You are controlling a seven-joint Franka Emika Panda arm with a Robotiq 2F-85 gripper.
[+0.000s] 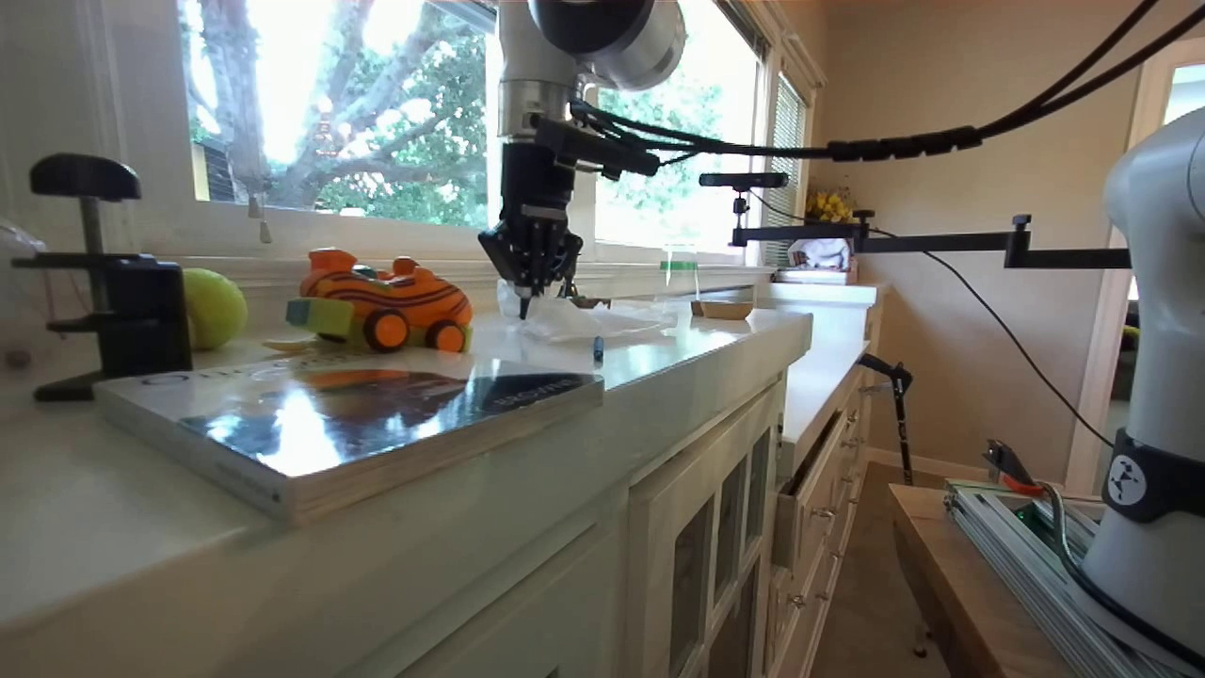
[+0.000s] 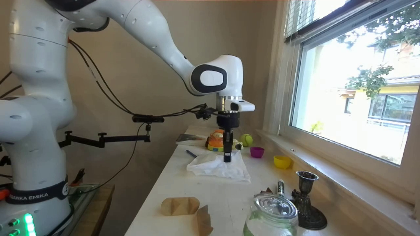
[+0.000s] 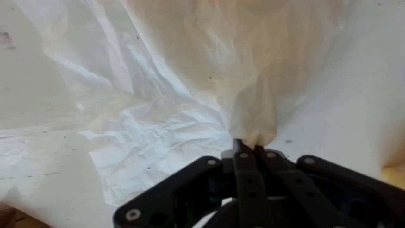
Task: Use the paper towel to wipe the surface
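Claw held a bunched fold of the paper towel pinched; the rest lay crumpled on the table below, mostly toward the arm's base, seemingly ready to wipe

— Marking on the black band round the foot of the white arm?
— White capitals, RANKA EMIKA, their start curving from my sight; beside them, a round white emblem.
— And the book?
— On its cover, apparently BROWN, ending uncertain; title unreadable from here.

The paper towel lies on the counter between toy car and jar.
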